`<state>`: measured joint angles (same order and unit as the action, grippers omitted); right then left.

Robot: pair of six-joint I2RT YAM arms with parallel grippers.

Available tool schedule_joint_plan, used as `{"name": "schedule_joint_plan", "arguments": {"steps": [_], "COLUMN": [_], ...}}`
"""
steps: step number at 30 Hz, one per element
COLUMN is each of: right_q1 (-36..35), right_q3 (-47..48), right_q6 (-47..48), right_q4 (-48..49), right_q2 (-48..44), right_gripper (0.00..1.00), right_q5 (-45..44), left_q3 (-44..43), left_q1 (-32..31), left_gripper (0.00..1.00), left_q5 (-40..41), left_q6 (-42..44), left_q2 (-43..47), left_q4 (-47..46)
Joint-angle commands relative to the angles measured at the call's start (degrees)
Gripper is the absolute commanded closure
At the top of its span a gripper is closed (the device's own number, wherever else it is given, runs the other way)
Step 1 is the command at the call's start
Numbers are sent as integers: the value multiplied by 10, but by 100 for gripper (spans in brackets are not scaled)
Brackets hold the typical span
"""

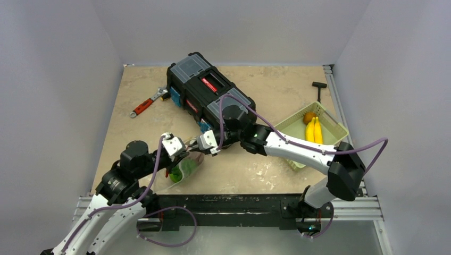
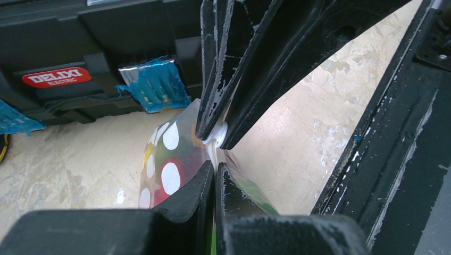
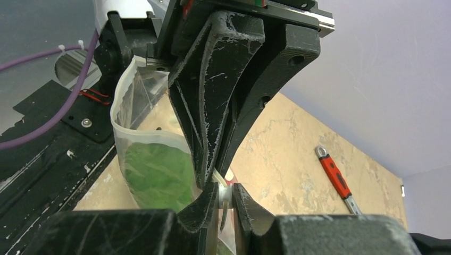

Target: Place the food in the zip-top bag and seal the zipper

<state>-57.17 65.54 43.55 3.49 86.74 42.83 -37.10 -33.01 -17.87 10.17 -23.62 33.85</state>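
Observation:
The clear zip-top bag [image 1: 187, 167] with white dots hangs between my two grippers near the table's front left. Green leafy food [image 3: 154, 175] and a red piece [image 2: 159, 194] lie inside it. My left gripper [image 1: 180, 152] is shut on the bag's top edge, as the left wrist view [image 2: 215, 169] shows. My right gripper [image 1: 201, 143] is shut on the zipper's white slider [image 3: 225, 192], right against the left fingers. The zipper strip [image 2: 213, 151] runs between the two grips. Two yellow bananas [image 1: 314, 130] and a brown fruit [image 1: 309, 116] lie in the basket.
A black toolbox [image 1: 210, 93] stands just behind the grippers. A red-handled wrench [image 1: 143, 106] lies to its left. The pale green basket [image 1: 335, 123] sits at the right edge. A small black T-shaped tool [image 1: 319, 86] lies at the back right.

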Motion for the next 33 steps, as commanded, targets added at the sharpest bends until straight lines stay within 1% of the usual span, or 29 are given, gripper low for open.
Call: {"name": "schedule_joint_plan", "arguments": {"steps": [1, 5, 9, 13, 15, 16, 18, 20, 21, 23, 25, 26, 28, 33], "right_q1": [-9, -11, -19, -38, -44, -44, -43, -44, -44, -44, -44, -45, -45, -52], "right_q3": [47, 82, 112, 130, 119, 100, 47, -10, -36, -76, -113, -133, -148, -143], "right_q6": [30, 79, 105, 121, 112, 91, 40, -17, -38, -65, -82, -88, -99, -129], "right_q4": [-33, -104, -155, -196, -171, -130, -33, 64, 98, 132, 156, 166, 175, 178], "right_q2": [21, 37, 58, 74, 68, 58, 25, -14, -32, -68, -101, -122, -144, -150], "right_gripper": [88, 88, 81, 80, 80, 78, 68, 57, 53, 46, 43, 42, 43, 52], "right_q5": [34, 50, 49, 25, 12, 12, -19, -93, -126, -160, -175, -188, -214, -221], "left_q3": [-1, 0, 0, -2, -1, 0, -1, -3, -3, -4, -6, -6, -8, -9], "left_q1": [-1, -1, 0, 0, 0, -1, 0, 0, 0, -1, -1, 0, 0, 0], "left_gripper": [100, 100, 100, 100, 100, 100, 100, 100, 100, 100, 100, 100, 100, 100], "left_q5": [-63, -63, -58, -42, -38, -34, -30, -27, -24, -15, -12, -12, -12, -13], "left_q6": [12, 14, 16, 16, 14, 13, 11, 9, 7, 6, 7, 7, 7, 5], "left_q2": [-3, -1, -2, -2, 2, 3, 2, 0, -1, -3, -6, -7, -9, -9], "left_q4": [-56, -56, -56, -53, -55, -55, -53, -50, -49, -49, -48, -48, -48, -46]}}
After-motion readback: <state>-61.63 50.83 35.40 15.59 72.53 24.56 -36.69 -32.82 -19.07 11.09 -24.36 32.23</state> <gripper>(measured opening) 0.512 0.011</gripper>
